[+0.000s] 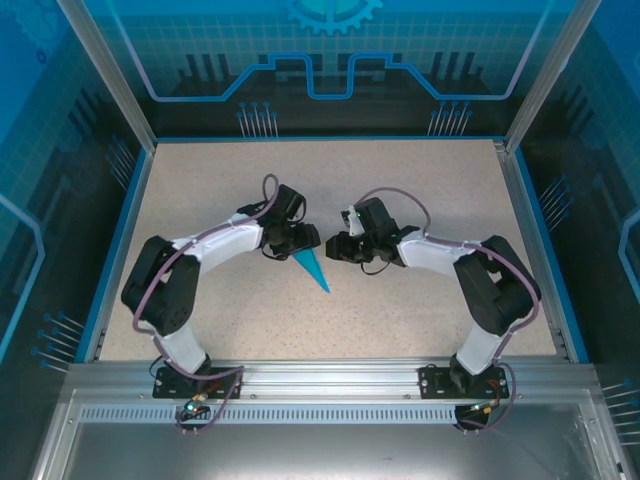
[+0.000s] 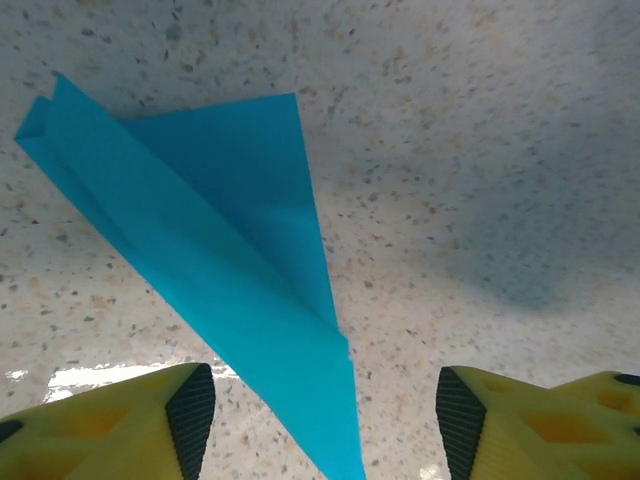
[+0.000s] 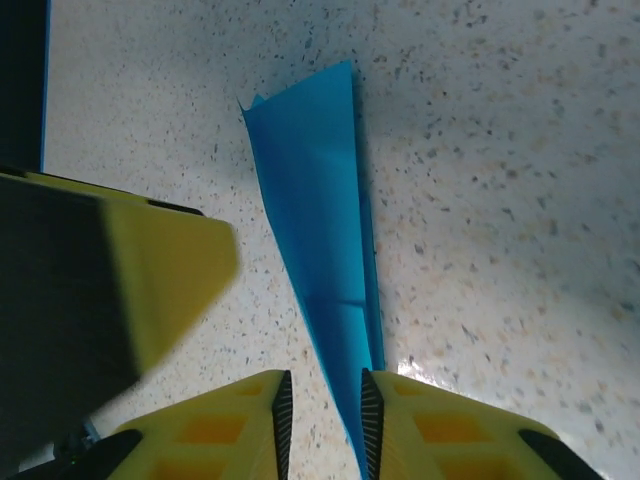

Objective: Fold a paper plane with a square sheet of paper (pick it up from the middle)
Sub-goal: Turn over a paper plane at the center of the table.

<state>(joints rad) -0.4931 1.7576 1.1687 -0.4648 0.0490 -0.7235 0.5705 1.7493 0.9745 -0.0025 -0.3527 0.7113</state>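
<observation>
**Blue paper plane lies on the table between two robot hands**

Right in front of me is a metal rail. The two robot arms are fixed to it side by side. The left arm and the right arm both bend in toward the middle of the table.

The left fingers and the right fingers are low over the table and near each other, almost tip to tip.

The paper plane lies just by them on the speckled table. It is a long, thin, pointy shape with folds in it. Its sharp tip points back toward the rail, and its wide end is up by the left fingers.

From the left wrist, the plane lies flat on the table. The yellow left fingers stand wide apart and are holding nothing. The plane's thin end runs down between them.

From the right wrist, the right fingers are only a little way apart. The thin end of the plane goes into the small gap. The gap looks wider than the paper, so they are not squeezing it.

Behind the table stand blue walls.
</observation>
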